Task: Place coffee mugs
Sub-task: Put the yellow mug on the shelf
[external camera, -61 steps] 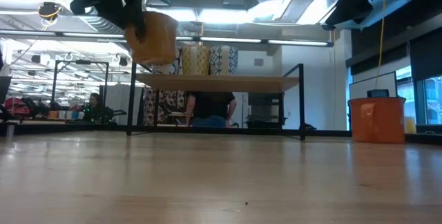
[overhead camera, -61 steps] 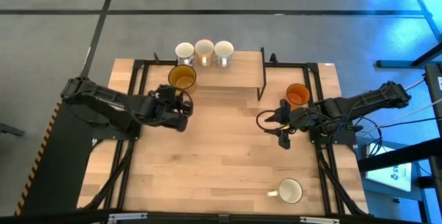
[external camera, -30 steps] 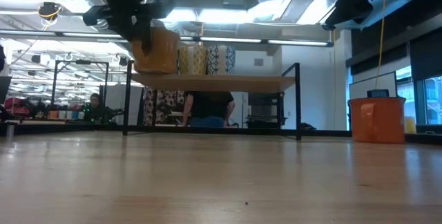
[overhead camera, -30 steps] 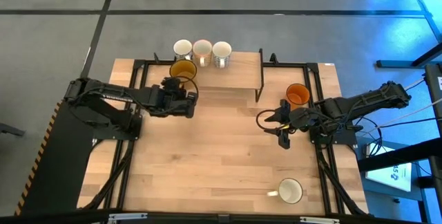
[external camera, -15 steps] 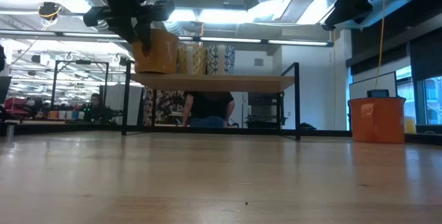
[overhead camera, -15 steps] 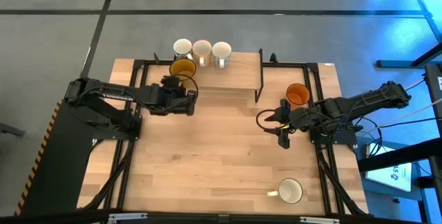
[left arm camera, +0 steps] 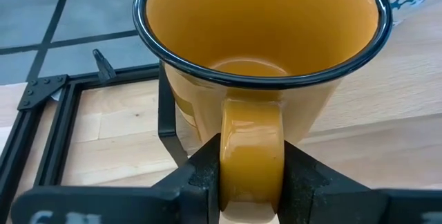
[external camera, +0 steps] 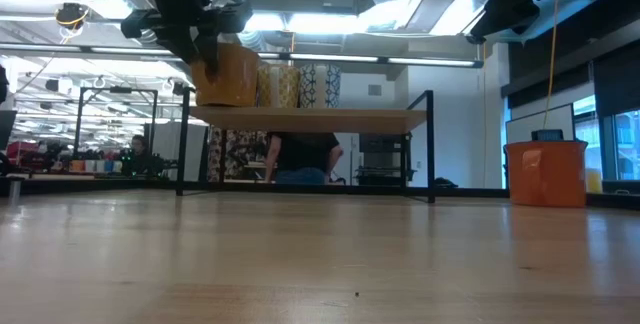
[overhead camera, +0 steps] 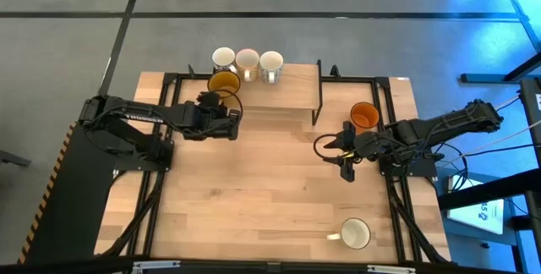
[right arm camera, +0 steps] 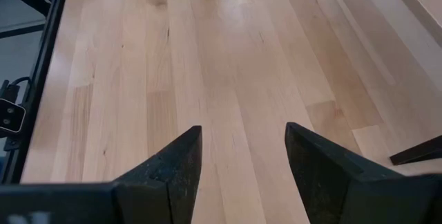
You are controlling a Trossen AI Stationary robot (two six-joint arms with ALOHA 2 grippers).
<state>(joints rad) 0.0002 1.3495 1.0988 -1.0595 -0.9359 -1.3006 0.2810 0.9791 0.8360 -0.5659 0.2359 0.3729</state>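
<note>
An amber-yellow mug (overhead camera: pixel 224 82) (external camera: pixel 228 74) (left arm camera: pixel 255 44) stands upright at the left front corner of a raised wooden shelf (overhead camera: pixel 292 84) (external camera: pixel 310 117). My left gripper (overhead camera: pixel 221 103) (left arm camera: pixel 252 182) is shut on it. Three white patterned mugs (overhead camera: pixel 248 59) (external camera: pixel 300 86) stand in a row on the shelf's far edge. On the table's right side stands an orange mug (overhead camera: pixel 364 115) (external camera: pixel 545 174). A white mug (overhead camera: pixel 355 233) stands near the near edge. My right gripper (overhead camera: pixel 347 162) (right arm camera: pixel 238 162) hovers open above bare table, nearer than the orange mug. My left gripper pinches the amber mug's side handle (left arm camera: pixel 252 148) between its two fingers, coming slanted downward from the near side. The mug is upright, mouth up, its base at shelf-top height. Whether the base rests on the shelf, I cannot tell.
The shelf stands on black legs (overhead camera: pixel 321 96) (external camera: pixel 431 144) across the table's far part. The middle of the wooden table (overhead camera: pixel 270 189) is bare. Black frame rails (overhead camera: pixel 152 206) run along both sides. A person (external camera: pixel 300 159) shows in the room behind the shelf.
My left gripper carried the amber mug toward the far edge and down to the shelf's left front corner. The mug went from tilted to upright. For the last second it has kept still there. The right arm has not moved.
</note>
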